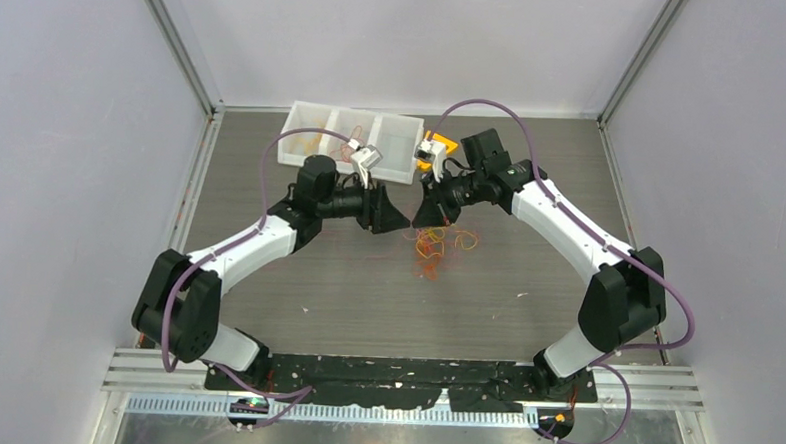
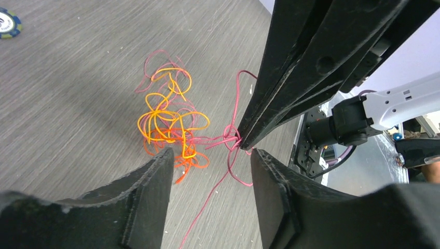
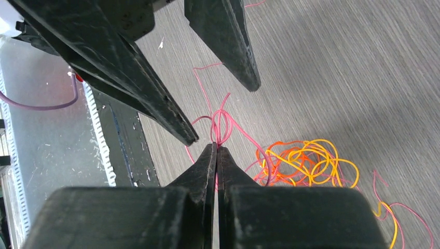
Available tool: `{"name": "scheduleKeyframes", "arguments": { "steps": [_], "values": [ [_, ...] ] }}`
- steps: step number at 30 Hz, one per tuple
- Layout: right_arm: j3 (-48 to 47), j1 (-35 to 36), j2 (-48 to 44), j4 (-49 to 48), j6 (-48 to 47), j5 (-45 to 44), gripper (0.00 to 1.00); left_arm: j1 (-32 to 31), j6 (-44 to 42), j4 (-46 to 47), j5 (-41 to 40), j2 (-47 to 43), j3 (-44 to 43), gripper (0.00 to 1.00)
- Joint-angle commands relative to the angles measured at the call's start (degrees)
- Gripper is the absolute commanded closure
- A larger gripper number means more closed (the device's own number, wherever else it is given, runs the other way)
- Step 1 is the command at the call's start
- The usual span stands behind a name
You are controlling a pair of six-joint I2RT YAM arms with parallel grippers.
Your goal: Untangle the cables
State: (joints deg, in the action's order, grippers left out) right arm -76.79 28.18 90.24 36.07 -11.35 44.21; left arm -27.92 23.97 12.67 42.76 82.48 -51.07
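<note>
I find the cables (image 1: 434, 246) lying on the worktop (image 1: 527, 278) between the two arms. They form a loose clump of thin curly strands, orange and yellow at the core, with red loops trailing out. My right end effector (image 3: 217, 147) is clamped on a red strand (image 3: 220, 122) at a small knot. My left end effector (image 2: 210, 155) stands open, its jaws either side of that knot, gripping nothing.

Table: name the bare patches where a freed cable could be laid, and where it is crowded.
Free: the wide stretch of table between the cables and the base plate; also the back right corner beyond the right arm. Crowded: the middle, where the left gripper and right gripper meet over the cables.
</note>
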Motion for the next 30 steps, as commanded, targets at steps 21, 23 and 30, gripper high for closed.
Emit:
{"name": "scheduleKeyframes", "arguments": {
  "steps": [21, 23, 30],
  "values": [
    [3.5, -0.9, 1.1, -1.2, -3.8, -16.9, 0.89, -2.0, 1.8, 0.4, 0.6, -10.1, 3.9, 1.0],
    [4.1, -1.2, 1.7, -2.5, -3.5, -19.0, 0.89, -1.9, 1.2, -1.2, 1.4, -12.4, 4.0, 1.0],
    [5.6, -1.6, 5.8, -6.1, -4.3, -23.9, 0.89, -1.8, -0.1, -5.6, 3.3, -19.7, 0.3, 1.0]
  ]
}}
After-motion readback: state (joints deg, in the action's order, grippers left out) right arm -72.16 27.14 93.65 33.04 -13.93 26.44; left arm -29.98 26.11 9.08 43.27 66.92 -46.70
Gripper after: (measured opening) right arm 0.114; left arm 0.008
